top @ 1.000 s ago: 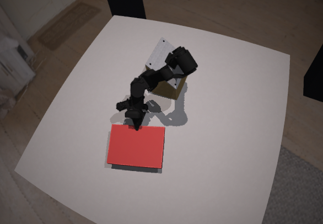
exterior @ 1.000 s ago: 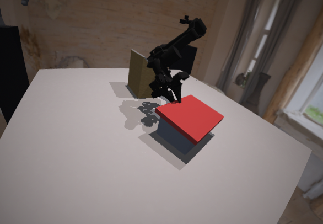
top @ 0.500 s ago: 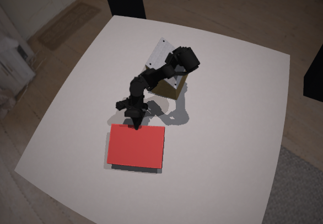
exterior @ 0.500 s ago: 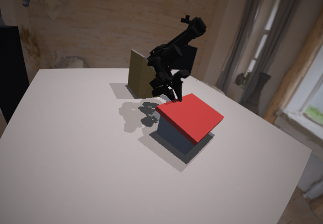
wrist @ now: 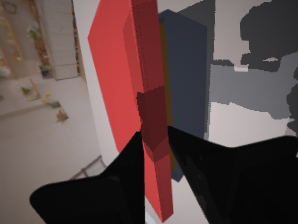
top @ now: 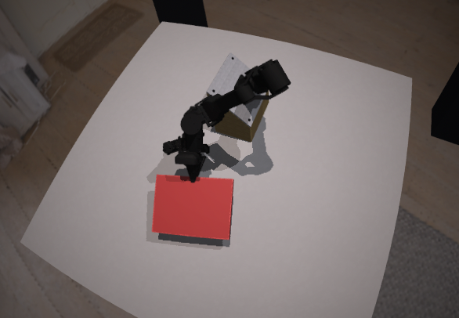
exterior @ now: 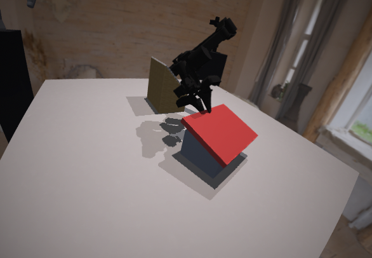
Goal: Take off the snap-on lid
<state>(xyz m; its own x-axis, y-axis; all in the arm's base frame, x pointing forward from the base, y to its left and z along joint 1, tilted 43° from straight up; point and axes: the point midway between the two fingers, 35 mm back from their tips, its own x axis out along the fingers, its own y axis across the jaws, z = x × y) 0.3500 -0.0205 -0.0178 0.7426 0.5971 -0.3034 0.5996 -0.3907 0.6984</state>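
The red lid (top: 192, 208) (exterior: 222, 131) (wrist: 112, 65) sits over the blue-grey storage box (exterior: 197, 151) (wrist: 187, 75). My gripper (top: 193, 180) (exterior: 206, 112) (wrist: 153, 133) is shut on the lid's edge on the arm's side, near the middle of that edge, one finger on the top face and one below. The lid looks tilted, with this edge raised off the box. In the wrist view a thin yellow-brown strip (wrist: 166, 75) shows between lid and box. The far side of the lid is lower; whether it still touches the box is hidden.
The arm's wooden base block (top: 235, 127) (exterior: 159, 89) with its sloping metal plate (top: 227, 76) stands behind the gripper. The white table (top: 313, 208) (exterior: 95, 201) extends around the box. Shadows of the arm lie between block and box.
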